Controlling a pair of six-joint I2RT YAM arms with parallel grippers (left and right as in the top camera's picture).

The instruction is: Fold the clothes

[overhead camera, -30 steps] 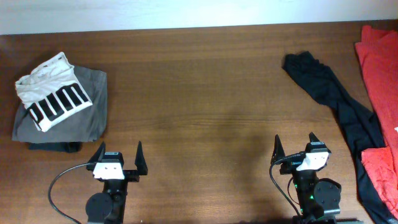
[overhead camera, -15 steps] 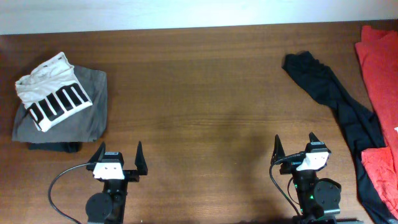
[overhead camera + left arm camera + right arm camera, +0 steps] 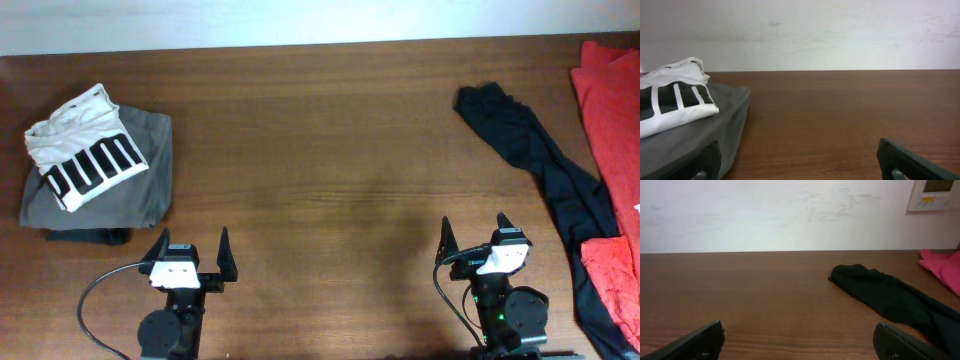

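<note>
A folded white garment with black letters lies on a folded grey garment at the far left; both show in the left wrist view, the white one on the grey one. A crumpled black garment lies at the right, also in the right wrist view. Red clothes lie at the right edge. My left gripper is open and empty near the front edge. My right gripper is open and empty near the front edge.
The brown wooden table ends at a white wall at the back. A pink-red cloth edge shows at the right of the right wrist view. A wall panel hangs at the upper right.
</note>
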